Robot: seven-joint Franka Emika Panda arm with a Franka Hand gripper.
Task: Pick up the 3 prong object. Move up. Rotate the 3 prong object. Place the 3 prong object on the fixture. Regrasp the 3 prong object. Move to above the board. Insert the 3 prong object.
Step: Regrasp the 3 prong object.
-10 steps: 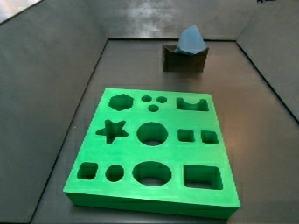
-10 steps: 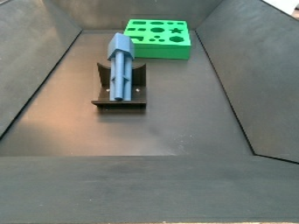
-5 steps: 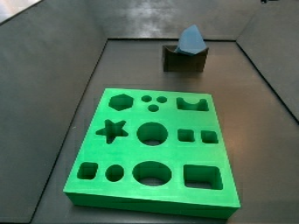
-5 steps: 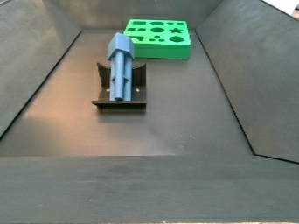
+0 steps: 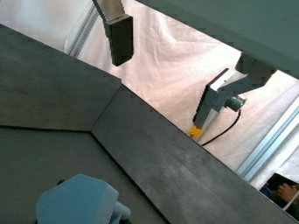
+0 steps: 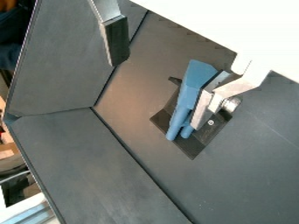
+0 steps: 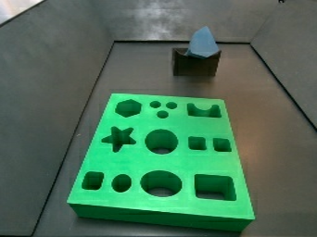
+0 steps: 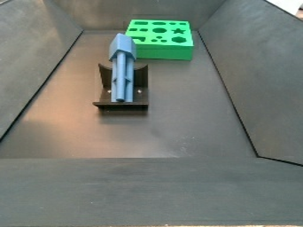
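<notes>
Nothing moved; tool [image 6: 170, 57] open, above fixture [image 6: 191, 131]

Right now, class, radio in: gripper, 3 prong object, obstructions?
Gripper open, empty, above the bin. 3 prong object resting on fixture. Board clear.

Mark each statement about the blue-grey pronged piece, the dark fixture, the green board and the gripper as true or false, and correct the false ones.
1. The 3 prong object rests on the fixture. True.
2. The gripper is clamped on the piece. False: the fingers are apart with nothing between them, above the floor.
3. A piece sits in the board's star cut-out. False: every cut-out is empty.
4. In a side view the fixture stands beyond the board's far edge. True.
</notes>
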